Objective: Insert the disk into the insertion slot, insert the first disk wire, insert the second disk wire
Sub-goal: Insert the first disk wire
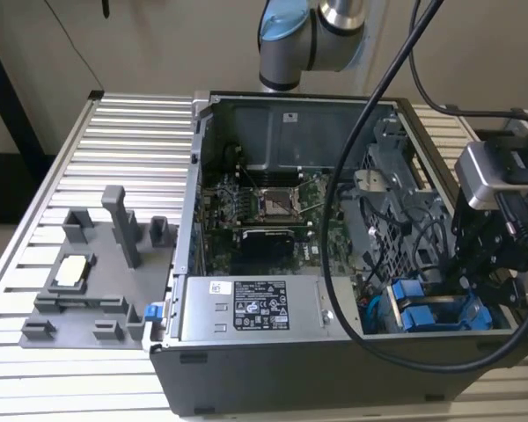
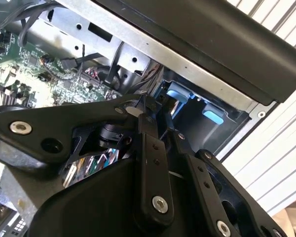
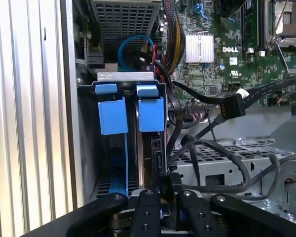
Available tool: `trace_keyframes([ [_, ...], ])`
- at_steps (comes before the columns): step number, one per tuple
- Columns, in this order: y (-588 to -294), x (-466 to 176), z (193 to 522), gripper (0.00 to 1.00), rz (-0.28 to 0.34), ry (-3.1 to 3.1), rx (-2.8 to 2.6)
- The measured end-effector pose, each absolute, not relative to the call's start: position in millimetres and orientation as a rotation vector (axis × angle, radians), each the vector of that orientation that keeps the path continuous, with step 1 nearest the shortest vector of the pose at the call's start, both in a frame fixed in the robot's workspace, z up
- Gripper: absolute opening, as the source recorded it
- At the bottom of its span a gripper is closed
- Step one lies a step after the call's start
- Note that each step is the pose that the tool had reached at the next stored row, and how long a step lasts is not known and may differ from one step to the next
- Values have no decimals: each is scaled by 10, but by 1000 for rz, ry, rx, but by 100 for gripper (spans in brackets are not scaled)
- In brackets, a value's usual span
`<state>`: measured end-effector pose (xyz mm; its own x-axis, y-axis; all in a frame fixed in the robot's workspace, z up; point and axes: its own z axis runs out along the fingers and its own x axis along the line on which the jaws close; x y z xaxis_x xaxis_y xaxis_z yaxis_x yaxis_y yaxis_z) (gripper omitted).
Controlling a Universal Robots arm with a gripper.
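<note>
- We see a round silver-grey arm joint (image 1: 321, 44) with a pale blue cap (image 1: 277, 28).
- Our matt black gripper (image 3: 166, 181) is built of flat linked bars, studded with round silver screw heads (image 2: 160, 203).
- We note a grey boxy camera housing (image 1: 486, 176) mounted at the wrist.
- Thick black cables (image 1: 333, 193) loop away from the arm.

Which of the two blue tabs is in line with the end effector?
The tab beside the black cables; the other tab sits nearer the case wall.
</note>
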<state>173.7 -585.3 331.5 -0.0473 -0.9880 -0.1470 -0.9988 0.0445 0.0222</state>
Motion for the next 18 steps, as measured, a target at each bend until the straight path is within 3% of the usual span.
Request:
trace_keyframes([
  [5, -5853, 1737, 3333, 22, 179, 2203, -2104],
  [6, -5852, 1738, 3351, 28, 180, 2204, -2104],
  [18, -5834, 1727, 3549, 28, 175, 2209, -2109],
])
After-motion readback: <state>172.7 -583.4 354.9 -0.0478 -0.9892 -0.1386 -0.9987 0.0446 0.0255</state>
